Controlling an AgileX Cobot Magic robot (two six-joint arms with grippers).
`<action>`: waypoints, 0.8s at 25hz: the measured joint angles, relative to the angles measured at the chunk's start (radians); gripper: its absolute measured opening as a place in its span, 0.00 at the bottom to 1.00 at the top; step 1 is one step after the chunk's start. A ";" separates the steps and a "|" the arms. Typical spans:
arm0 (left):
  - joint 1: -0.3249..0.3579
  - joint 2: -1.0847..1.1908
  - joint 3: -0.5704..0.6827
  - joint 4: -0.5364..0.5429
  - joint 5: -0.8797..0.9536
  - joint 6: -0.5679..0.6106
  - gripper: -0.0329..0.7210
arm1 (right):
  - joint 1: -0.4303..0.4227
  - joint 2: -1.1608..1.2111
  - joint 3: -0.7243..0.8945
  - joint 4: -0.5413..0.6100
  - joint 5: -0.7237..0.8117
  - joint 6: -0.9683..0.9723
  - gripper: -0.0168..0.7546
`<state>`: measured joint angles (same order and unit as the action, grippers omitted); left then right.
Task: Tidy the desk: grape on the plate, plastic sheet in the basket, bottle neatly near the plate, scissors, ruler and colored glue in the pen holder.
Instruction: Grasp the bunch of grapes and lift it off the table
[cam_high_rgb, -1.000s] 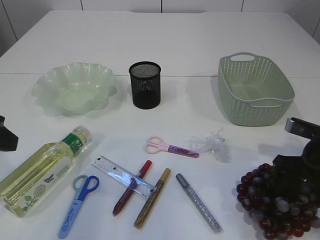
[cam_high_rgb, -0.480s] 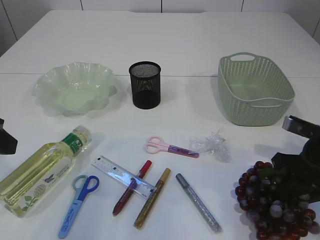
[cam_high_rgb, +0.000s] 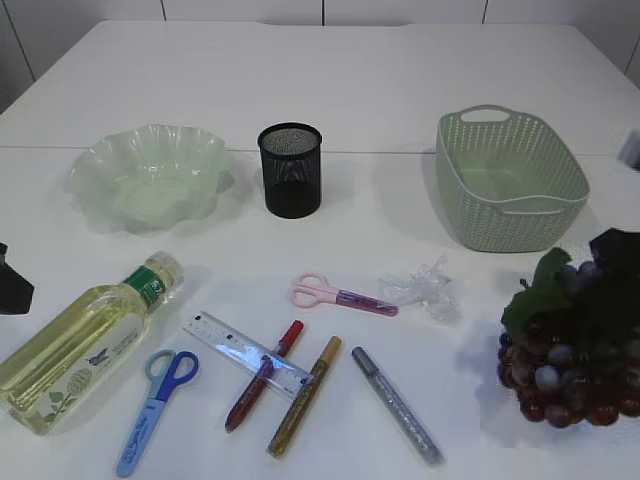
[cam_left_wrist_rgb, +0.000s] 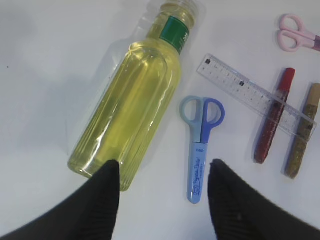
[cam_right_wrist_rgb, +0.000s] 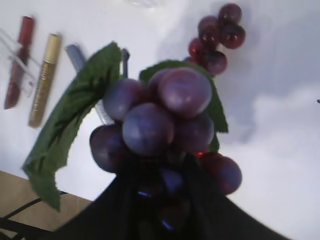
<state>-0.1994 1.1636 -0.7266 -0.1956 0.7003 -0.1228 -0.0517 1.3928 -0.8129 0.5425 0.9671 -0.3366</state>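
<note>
Right claw (cam_right_wrist_rgb: 160, 200) clamped on the grape bunch (cam_high_rgb: 570, 345), lifted clear of the white surface (cam_high_rgb: 400, 90) at the right edge of the exterior view, green leaves on top, shadow below; from the wrist, dark fingers closed around the lower berries (cam_right_wrist_rgb: 155, 120). Left claw (cam_left_wrist_rgb: 162, 185) spread wide and holding nothing, fingers either side of the gap between the bottle's base and the tip of the blue scissors (cam_left_wrist_rgb: 200, 135). Green scalloped plate (cam_high_rgb: 150, 175) at back left, nothing in it. Black mesh pen holder (cam_high_rgb: 291, 170) upright just right of the plate, no contents visible. Green woven basket (cam_high_rgb: 510, 180) at back right, inside bare. Bottle (cam_high_rgb: 85, 340) of yellow liquid lying on its side at front left, green-labelled neck toward the plate but well apart from it. Clear ruler (cam_high_rgb: 245, 355) lying across the red glue pen (cam_high_rgb: 262, 377) and touching the gold one (cam_high_rgb: 305, 395); silver glue pen (cam_high_rgb: 397, 405) just to their right. Pink scissors (cam_high_rgb: 340, 295) flat near the middle, crumpled plastic sheet (cam_high_rgb: 425, 290) just beside their tip, outside the basket.
</note>
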 joint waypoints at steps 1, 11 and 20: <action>0.000 0.000 0.000 0.000 0.003 0.005 0.59 | 0.000 -0.037 0.000 0.020 0.010 -0.004 0.27; 0.000 0.000 0.000 -0.096 0.017 0.123 0.59 | 0.000 -0.212 -0.205 0.135 0.130 -0.014 0.26; 0.000 0.000 0.000 -0.286 0.017 0.333 0.59 | 0.099 -0.210 -0.241 0.223 0.088 -0.017 0.26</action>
<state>-0.1994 1.1636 -0.7266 -0.4812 0.7176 0.2101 0.0469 1.1829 -1.0542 0.7655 1.0549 -0.3535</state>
